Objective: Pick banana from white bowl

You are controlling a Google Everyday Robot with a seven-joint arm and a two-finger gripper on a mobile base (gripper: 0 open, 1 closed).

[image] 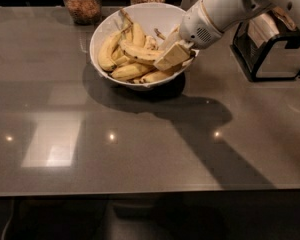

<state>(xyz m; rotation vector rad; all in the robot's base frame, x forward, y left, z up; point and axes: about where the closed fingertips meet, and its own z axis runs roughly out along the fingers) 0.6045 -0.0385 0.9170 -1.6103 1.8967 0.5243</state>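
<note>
Banana runs across the white bowl, one end just beside your gripper; whether it holds anything, you cannot tell.

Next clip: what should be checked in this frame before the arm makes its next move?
1. The gripper is inside the white bowl, at its right side: ok.
2. The gripper is at the right end of the long banana: ok.
3. Banana held: cannot tell.
4. Bowl upright on the table: ok.
5. The jars behind the bowl are apart from the gripper: ok.
</note>
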